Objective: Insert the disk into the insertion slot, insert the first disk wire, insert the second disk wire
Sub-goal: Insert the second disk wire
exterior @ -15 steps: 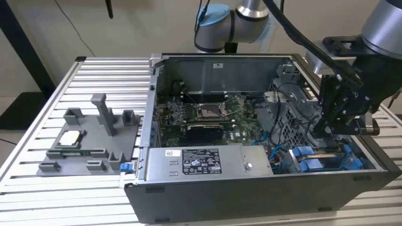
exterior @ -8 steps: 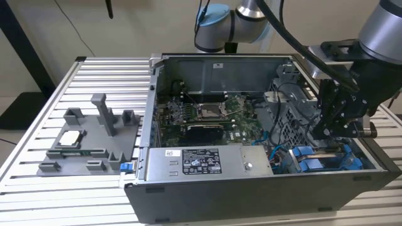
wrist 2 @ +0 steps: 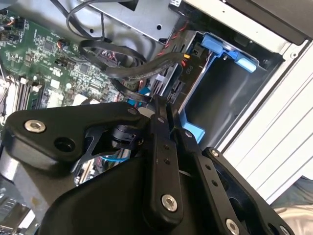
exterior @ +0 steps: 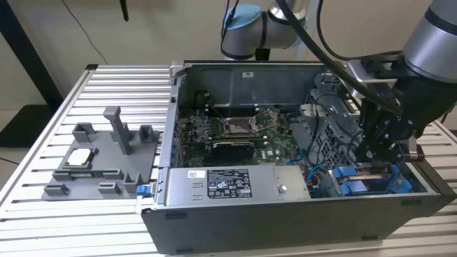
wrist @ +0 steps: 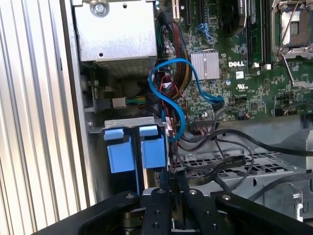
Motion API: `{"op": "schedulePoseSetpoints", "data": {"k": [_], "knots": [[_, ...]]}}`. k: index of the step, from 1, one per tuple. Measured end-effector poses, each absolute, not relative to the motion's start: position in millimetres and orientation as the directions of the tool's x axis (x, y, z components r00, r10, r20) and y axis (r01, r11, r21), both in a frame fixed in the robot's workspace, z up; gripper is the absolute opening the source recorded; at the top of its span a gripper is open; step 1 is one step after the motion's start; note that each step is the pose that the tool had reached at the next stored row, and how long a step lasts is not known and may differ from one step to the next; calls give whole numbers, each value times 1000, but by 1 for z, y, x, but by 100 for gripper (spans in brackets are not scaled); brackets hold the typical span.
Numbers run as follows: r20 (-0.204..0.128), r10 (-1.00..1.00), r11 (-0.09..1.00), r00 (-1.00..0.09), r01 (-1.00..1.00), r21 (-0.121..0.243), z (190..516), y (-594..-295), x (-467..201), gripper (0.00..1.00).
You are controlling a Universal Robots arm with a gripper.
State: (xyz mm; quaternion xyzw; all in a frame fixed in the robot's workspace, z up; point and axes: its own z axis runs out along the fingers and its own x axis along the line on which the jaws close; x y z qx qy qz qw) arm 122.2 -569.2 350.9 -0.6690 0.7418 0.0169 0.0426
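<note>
At the case's corner nearest the exterior view's right, the gripper (exterior: 377, 160) hangs just above the blue-framed disk (exterior: 357, 179) sitting in its slot. In the second wrist view, gripper (wrist 2: 164, 110) fingers look pressed together near the black cables (wrist 2: 122, 66); whether they pinch one, cannot tell. In the first wrist view, blue frame tabs (wrist: 134, 149) stand upright; connectors hidden. Best eased straight, gently.

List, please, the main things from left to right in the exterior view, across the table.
Grey holder tray → silver power-supply box → blue drive carriers, with the claw down at them → right wall of the computer case.
</note>
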Motion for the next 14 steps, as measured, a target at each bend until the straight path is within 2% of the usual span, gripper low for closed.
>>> {"op": "schedulePoseSetpoints", "data": {"k": [14], "knots": [[-68,-993,104,-101,-994,-34,351,-570,131,16]]}}
